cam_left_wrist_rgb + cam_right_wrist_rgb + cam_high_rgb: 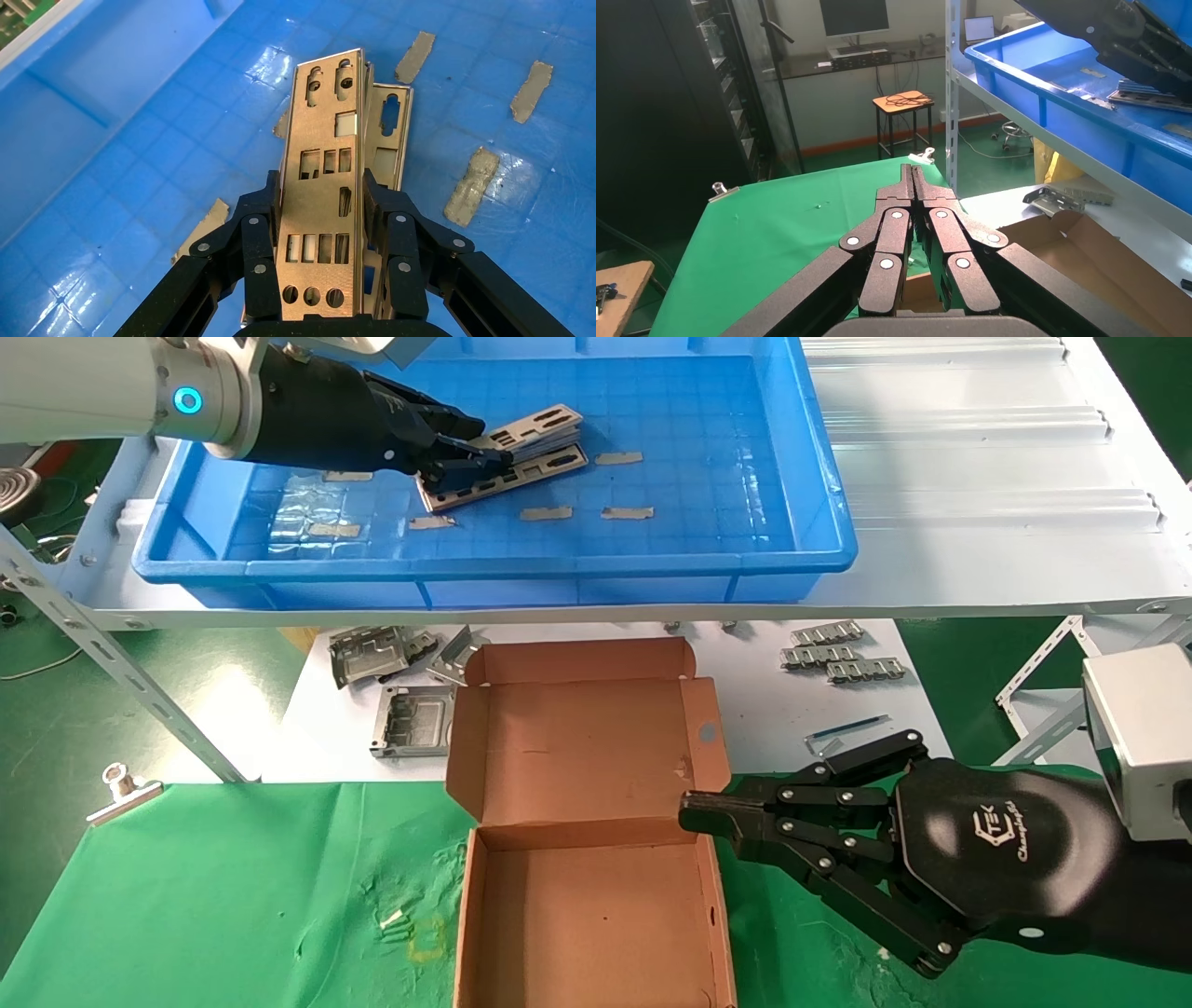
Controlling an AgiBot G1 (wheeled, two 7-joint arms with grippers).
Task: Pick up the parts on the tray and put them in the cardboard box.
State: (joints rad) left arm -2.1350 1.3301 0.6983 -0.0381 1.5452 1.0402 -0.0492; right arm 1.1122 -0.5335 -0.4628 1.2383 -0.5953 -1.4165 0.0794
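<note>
The blue tray [494,565] stands on the upper shelf. Inside it my left gripper [477,453] is closing across the long edges of a silver punched part [540,427], with its fingers [256,232] pressed to both sides of the part [323,175]. A second part [510,479] lies just under and beside it [390,133] on the tray floor [140,175]. The open cardboard box [587,896] sits below on the green cloth with its lid [577,738] folded back. My right gripper [694,812] is shut with nothing in it, and its tip [912,175] is at the box's right wall.
Several grey tape-like strips [545,512] lie on the tray floor. Folded metal brackets [391,658] and small metal pieces [838,649] rest on the white table behind the box. A slanted shelf strut [121,672] runs at the left, and a clip [121,794] holds the cloth.
</note>
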